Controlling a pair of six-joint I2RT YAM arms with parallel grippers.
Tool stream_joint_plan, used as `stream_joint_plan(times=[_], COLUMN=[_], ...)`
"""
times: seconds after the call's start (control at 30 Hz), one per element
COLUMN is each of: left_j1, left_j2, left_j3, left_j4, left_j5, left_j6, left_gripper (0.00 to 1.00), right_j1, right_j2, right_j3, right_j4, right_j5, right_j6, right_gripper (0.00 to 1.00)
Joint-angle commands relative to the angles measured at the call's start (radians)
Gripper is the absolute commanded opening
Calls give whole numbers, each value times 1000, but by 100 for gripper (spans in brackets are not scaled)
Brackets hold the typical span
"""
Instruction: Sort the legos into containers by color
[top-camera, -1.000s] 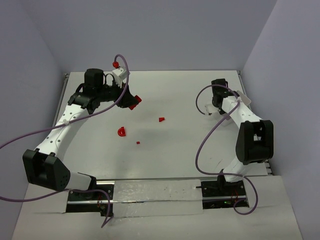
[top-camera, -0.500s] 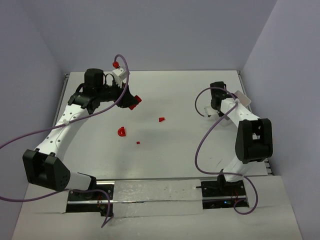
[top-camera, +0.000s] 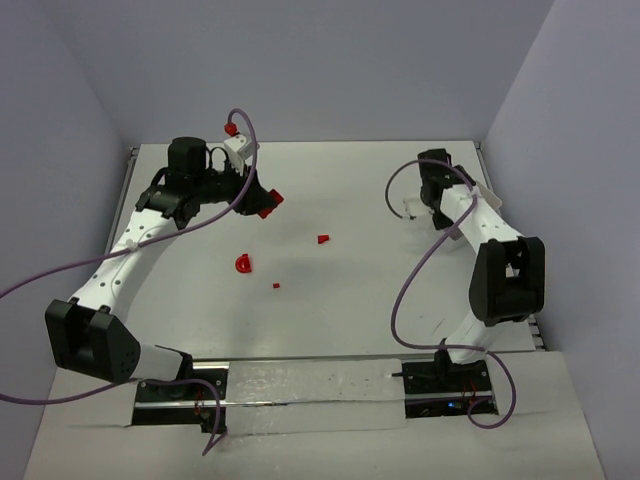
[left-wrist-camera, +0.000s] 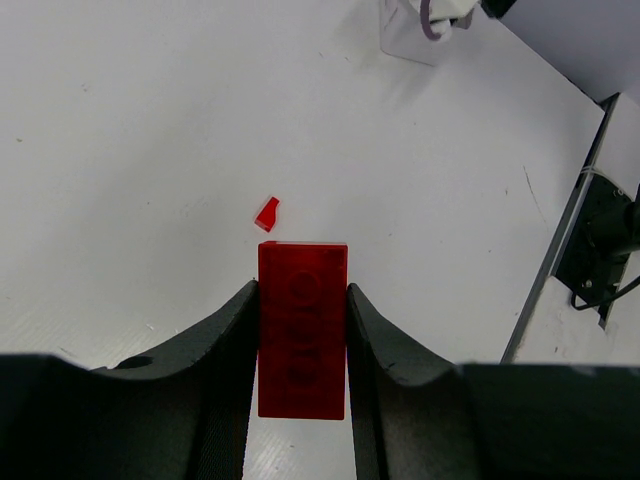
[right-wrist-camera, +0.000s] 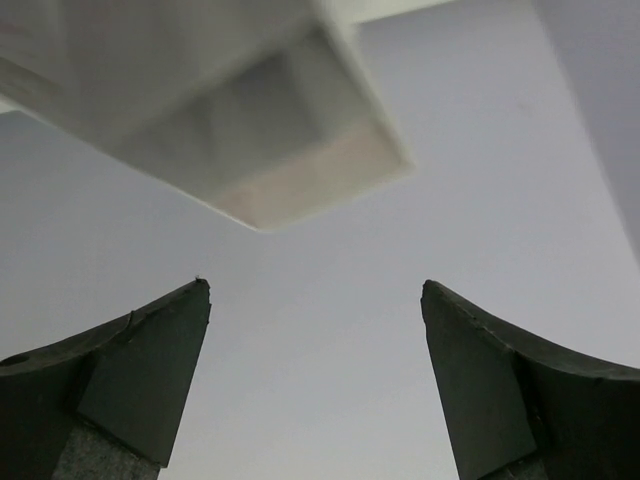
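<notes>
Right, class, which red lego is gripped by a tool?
The flat red brick, clamped in the left tool; the other three legos lie loose on the table.

Left arm reaches far forward, tool (left-wrist-camera: 302, 296) clamped on a red lego (left-wrist-camera: 302, 350). Right arm bent at the elbow, tool (right-wrist-camera: 315, 290) spread wide.

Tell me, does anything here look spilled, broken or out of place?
Nothing looks broken. Three small red legos lie loose on the table, not yet sorted; the left gripper clamps a fourth, a red brick. The one tub in view is near the open right gripper.
</notes>
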Motion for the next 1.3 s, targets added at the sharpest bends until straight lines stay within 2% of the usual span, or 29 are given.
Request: stream_joint_plan(times=[0.0, 0.07, 0.1, 0.13, 0.2, 0.23, 0.27, 0.33, 0.37, 0.43, 0.47, 0.57, 0.6, 0.7, 0.8, 0.9, 0.97, 1.07, 1.17, 1.23, 1.27], left_j1=[31, 51, 74, 87, 104, 107, 107, 107, 109, 114, 119, 144, 157, 178, 186, 186, 185, 184, 186, 190, 192], left_j2=[-54, -57, -64, -70, -87, -91, -96, -98, -107, -118, -124, -139, -145, -161, -142, -122, -117, -130, -125, -112, -101], left_j3=[-45, -62, -90, -110, -159, -176, -194, -229, -289, -346, -369, -463, -499, -579, -564, -522, -533, -531, -516, -502, -496], left_j4=[110, 137, 174, 209, 344, 384, 388, 535, 642, 814, 876, 1127, 1196, 1407, 1384, 1310, 1373, 1355, 1316, 1268, 1240], left_j5=[82, 125, 162, 187, 247, 301, 307, 418, 450, 452, 442, 382, 338, 223, 112, 107, 80, 28, -24, -57, -67], left_j6=[-32, -76, -133, -171, -321, -365, -410, -504, -642, -773, -829, -1089, -1215, -1431, -1529, -1553, -1601, -1596, -1571, -1533, -1525], left_gripper=[0, 0, 0, 0, 0, 0, 0, 0, 0, 0, 0, 0, 0, 0, 0, 0, 0, 0, 0, 0, 0], right_j1=[87, 96, 99, 101, 104, 110, 116, 137, 174, 198, 202, 203, 205, 212, 214, 212, 216, 254, 291, 301, 306], right_j2=[25, 80, 117, 130, 157, 152, 136, 91, 31, -9, -25, -74, -90, -84, -53, -14, 12, 37, 27, 18, 10], right_j3=[463, 642, 821, 917, 1055, 1070, 1062, 977, 912, 814, 799, 605, 567, 525, 539, 598, 618, 605, 507, 440, 369], right_j4=[-357, -474, -572, -621, -681, -688, -683, -662, -616, -569, -538, -383, -292, -202, -157, -121, -93, -31, 168, 404, 495], right_j5=[-236, -345, -422, -483, -634, -697, -752, -869, -1014, -1148, -1206, -1422, -1475, -1512, -1539, -1585, -1633, -1660, -1684, -1689, -1691], right_j6=[385, 522, 607, 659, 827, 874, 879, 990, 1069, 1241, 1308, 1573, 1680, 1787, 1886, 1913, 1973, 2059, 2251, 2380, 2535], right_gripper=[91, 90, 90, 89, 89, 89, 89, 89, 88, 88, 88, 88, 87, 88, 88, 88, 87, 87, 88, 88, 88])
